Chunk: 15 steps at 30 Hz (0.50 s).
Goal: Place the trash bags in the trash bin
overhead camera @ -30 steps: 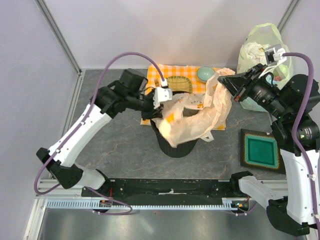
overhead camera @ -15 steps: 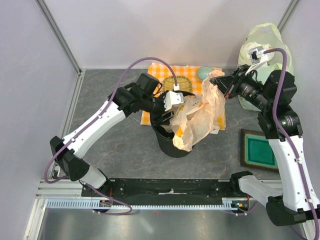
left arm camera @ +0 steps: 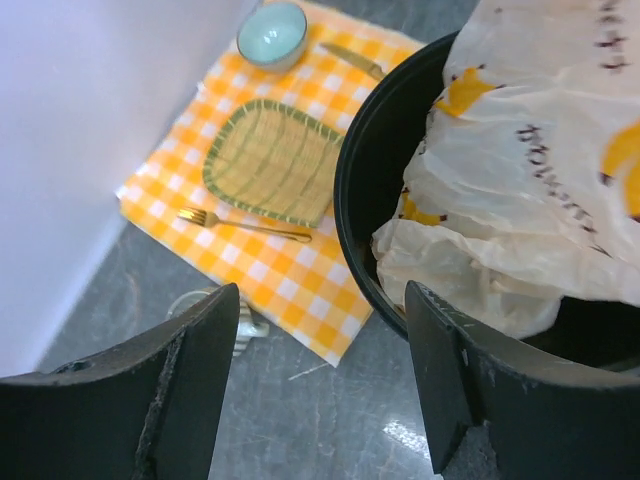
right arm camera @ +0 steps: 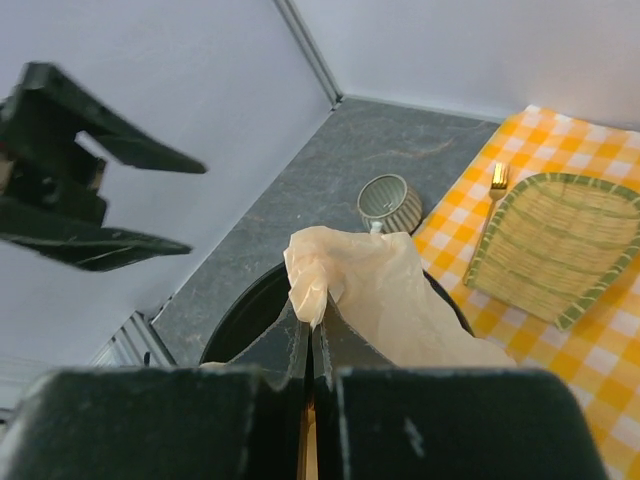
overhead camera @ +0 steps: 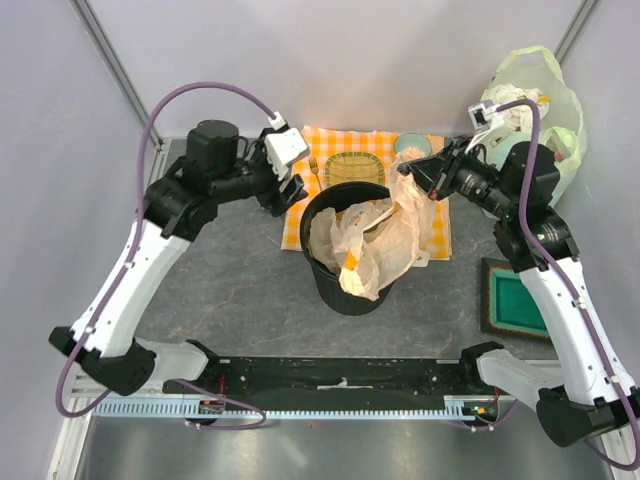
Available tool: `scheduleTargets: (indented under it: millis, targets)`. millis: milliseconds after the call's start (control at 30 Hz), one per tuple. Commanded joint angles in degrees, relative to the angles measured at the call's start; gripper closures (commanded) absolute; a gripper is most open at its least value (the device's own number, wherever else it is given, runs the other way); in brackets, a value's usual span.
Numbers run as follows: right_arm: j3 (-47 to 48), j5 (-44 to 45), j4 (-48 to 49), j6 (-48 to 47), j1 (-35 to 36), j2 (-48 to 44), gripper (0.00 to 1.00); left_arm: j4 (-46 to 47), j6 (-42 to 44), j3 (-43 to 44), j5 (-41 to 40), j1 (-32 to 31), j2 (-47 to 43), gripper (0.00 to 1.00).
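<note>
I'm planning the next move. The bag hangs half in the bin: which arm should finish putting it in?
Right. The right gripper is shut on the bag over the bin rim, so it can likely just lower and release. The left gripper is open, empty, beside the bin.

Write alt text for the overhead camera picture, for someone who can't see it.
A thin, crinkly peach-orange plastic bag hangs partly inside a round black plastic bin, its upper end pinched in the right gripper. The left gripper is open and empty beside the bin, at the edge of an orange-and-white checked cloth.
</note>
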Motion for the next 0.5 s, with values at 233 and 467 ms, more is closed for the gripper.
scheduleTargets:
  millis: [233,467]
  targets:
    - [-4.45,4.42,5.42,-2.24,6.79,4.26,1.0,3.46,-12.41,-3.02,-6.39,0.71,9.84,0.36]
    - [-3.5,6.35,10.6,-2.6,6.79,7.42,1.0,5.82,-16.54,-3.45,-7.9,0.8,12.48,0.67]
